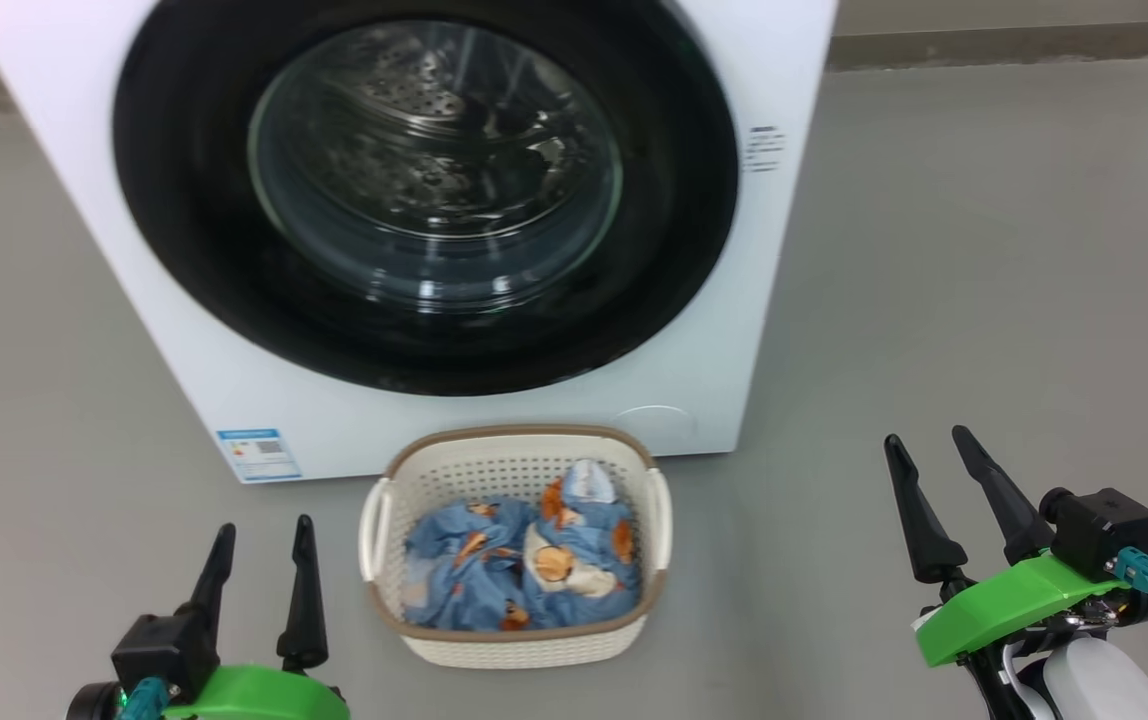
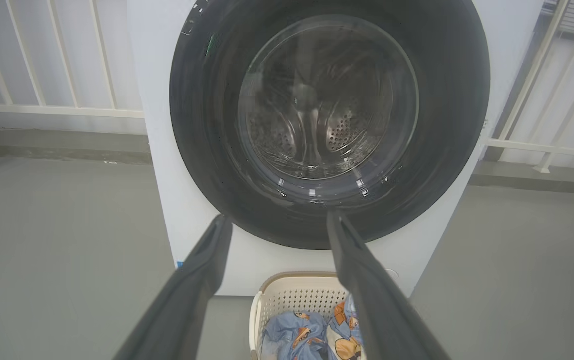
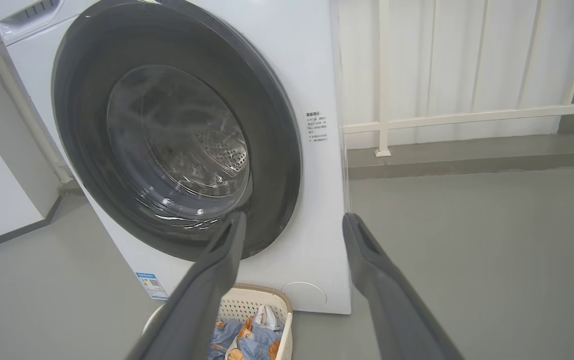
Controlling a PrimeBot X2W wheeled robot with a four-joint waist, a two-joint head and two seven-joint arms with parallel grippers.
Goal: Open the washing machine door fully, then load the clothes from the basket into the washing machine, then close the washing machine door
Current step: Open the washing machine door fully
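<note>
Left gripper (image 1: 264, 527) and right gripper (image 1: 927, 437), fingers spread and empty, flank the basket (image 1: 519, 436) of clothes (image 1: 524, 565); the closed door (image 1: 424, 180) stands ahead and above, its right edge nearest the right gripper.

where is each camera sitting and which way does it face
Head view: high on the robot, looking forward and down at the shut washing machine door and basket; left end effector and right end effector show, open.
Left wrist view: low, facing the door squarely; its own fingers show.
Right wrist view: low, right of the door, facing it obliquely; its own fingers show.
All views share the door, basket and clothes.
</note>
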